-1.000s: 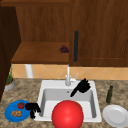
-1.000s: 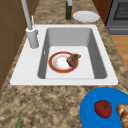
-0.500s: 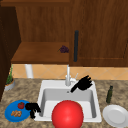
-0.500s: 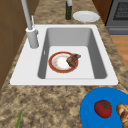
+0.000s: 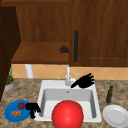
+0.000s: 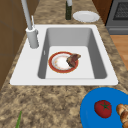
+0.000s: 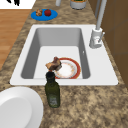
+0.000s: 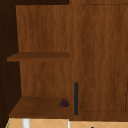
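A black right hand (image 5: 83, 81) is floating above the back rim of a white sink (image 5: 98, 100), just right of the faucet (image 5: 67, 76), its fingers spread and relaxed, holding nothing. The left hand (image 5: 32, 108) is hanging over the right edge of a blue plate (image 5: 10, 114) carrying a tomato (image 5: 21, 105) and bread pieces (image 5: 16, 113); its fingers are curling downward, gripping nothing. A red-rimmed plate (image 6: 55, 69) with brown food (image 6: 72, 59) is lying in the basin. A dark green bottle (image 5: 109, 94) is standing beside a white plate (image 5: 116, 115) on the right counter.
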{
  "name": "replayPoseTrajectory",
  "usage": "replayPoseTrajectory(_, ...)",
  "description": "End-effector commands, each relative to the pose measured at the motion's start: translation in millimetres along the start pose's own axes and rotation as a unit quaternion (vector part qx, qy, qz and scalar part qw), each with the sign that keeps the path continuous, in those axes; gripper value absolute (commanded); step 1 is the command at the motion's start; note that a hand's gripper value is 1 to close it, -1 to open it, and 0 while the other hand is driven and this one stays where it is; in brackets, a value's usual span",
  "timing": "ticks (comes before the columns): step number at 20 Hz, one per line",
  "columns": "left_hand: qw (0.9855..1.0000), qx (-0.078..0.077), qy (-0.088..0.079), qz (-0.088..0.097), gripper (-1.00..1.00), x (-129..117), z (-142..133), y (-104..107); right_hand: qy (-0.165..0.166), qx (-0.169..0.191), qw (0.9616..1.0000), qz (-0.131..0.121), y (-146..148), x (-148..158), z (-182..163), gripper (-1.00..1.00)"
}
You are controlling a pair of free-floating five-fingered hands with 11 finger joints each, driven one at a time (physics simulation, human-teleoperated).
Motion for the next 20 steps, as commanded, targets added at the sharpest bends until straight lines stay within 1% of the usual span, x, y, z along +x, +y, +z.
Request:
replayPoseTrajectory(1, 1.0000, 0.000, 0.000, 0.000, 0.00, 0, 0, 0, 0.025, -0.021, 0.9974, -0.063, -4, 5, 2, -1.00)
replayPoseTrajectory(5, 1.0000, 0.000, 0.000, 0.000, 0.00, 0, 0, 0, 0.042, -0.036, 0.9944, -0.091, -8, 10, 4, -1.00)
replayPoseTrajectory(10, 1.0000, 0.000, 0.000, 0.000, 0.00, 0, 0, 0, 0.061, -0.047, 0.9894, -0.123, -11, 19, 9, -1.00)
replayPoseTrajectory(15, 1.0000, 0.000, 0.000, 0.000, 0.00, 0, 0, 0, 0.083, -0.061, 0.9831, -0.152, -15, 28, 15, -1.00)
replayPoseTrajectory(20, 1.0000, 0.000, 0.000, 0.000, 0.00, 0, 0, 0, 0.105, -0.068, 0.9784, -0.165, -24, 45, 27, -1.00)
